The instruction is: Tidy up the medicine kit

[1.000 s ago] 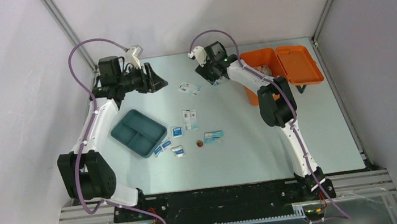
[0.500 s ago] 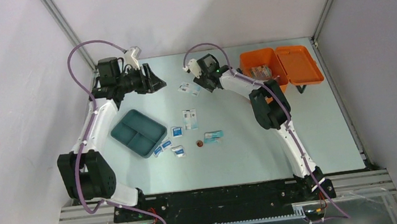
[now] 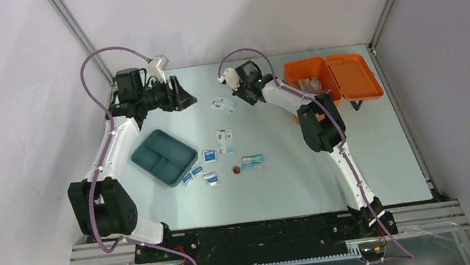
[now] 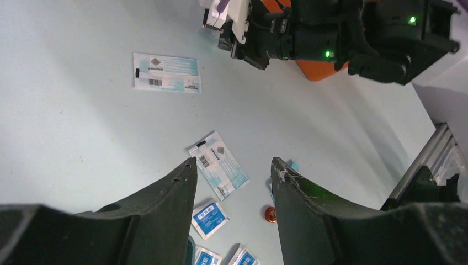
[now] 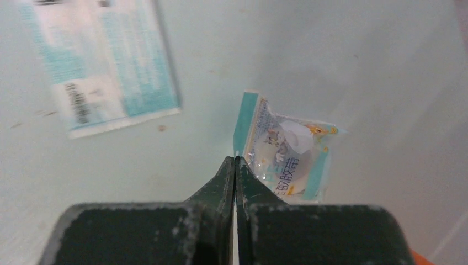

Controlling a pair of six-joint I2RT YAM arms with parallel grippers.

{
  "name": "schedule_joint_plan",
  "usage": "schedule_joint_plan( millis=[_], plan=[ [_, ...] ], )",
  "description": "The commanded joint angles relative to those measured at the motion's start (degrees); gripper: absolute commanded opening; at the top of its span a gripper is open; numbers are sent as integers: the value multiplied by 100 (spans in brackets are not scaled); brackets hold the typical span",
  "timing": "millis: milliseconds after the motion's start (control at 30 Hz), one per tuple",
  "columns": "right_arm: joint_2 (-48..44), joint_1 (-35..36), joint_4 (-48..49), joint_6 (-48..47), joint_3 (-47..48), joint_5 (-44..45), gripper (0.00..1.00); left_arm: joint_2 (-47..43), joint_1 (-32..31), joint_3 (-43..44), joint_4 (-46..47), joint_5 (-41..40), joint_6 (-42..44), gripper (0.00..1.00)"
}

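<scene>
Surface: pale green tabletop, grey walls around.
Right gripper: fingers pressed together, tips at the edge of a small clear teal-bordered sachet; I cannot tell whether it is pinched.
Left gripper: jaws apart, empty, above the table.
Kit: orange rectangular plastic medicine kit, lid open, far right.
Progress: early, I judge; flat paper packets and the teal divided plastic tray lie outside.
</scene>
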Motion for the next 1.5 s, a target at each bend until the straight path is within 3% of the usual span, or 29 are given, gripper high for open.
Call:
schedule_joint_plan(
  millis=[0, 133, 300, 467, 733, 1000, 1200, 1467],
  plan=[
    [-1028, -134, -624, -103, 471, -2106, 0, -89, -11, 123, 77, 582, 834, 58],
    [-1732, -317, -1364, -485, 616, -4007, 0, -172, -47, 221, 81, 1262, 1967, 60],
    [-2556, -474, -1467, -957, 39, -5148, 0, -174, -181, 366, 83, 1948, 3329, 64],
    [-2776, -445, -1568, -1273, 100, -5353, 0, -108, -509, 380, 84, 2115, 4389, 73],
    [-2660, -350, -1796, -1622, 570, -5424, 0, 385, -1149, 788, 78, 1692, 4892, 78],
    [-2760, -250, -1809, -1638, 564, -5477, 0, 558, -1275, 820, 74, 1624, 5099, 79],
    [-2743, -247, -1655, -1461, 655, -5514, 0, 799, -1327, 915, 75, 1598, 5017, 70],
    [-2739, -253, -1612, -1332, 649, -5531, 0, 1161, -1320, 1234, 73, 1465, 4827, 34]
  ],
)
